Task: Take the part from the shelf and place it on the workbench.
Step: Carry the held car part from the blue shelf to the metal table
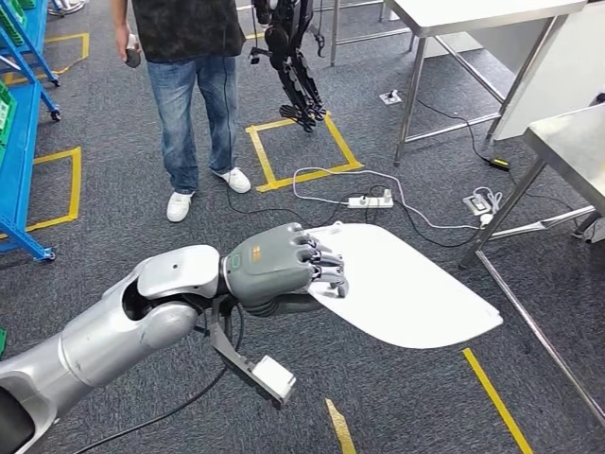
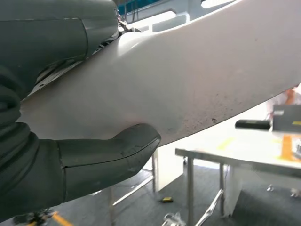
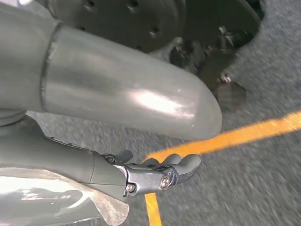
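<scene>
The part is a flat white rounded panel [image 1: 406,288], carried level above the carpet in the head view. My left hand [image 1: 285,267] grips its near edge, fingers [image 1: 324,265] on top and thumb underneath. In the left wrist view the panel's white underside [image 2: 184,80] spans the picture with my thumb [image 2: 117,153] pressed against it. The workbench [image 1: 574,147] stands at the right, steel-topped, and appears too in the left wrist view as a table [image 2: 245,155]. My right hand [image 3: 156,174] hangs above the floor, holding nothing, fingers loosely extended.
A person in jeans [image 1: 193,104] stands ahead on the left. Blue shelving [image 1: 22,123] lines the far left. Another robot's arms hang down by a yellow floor square. A power strip [image 1: 368,200] and cables lie on the carpet; a second table [image 1: 457,19] stands behind.
</scene>
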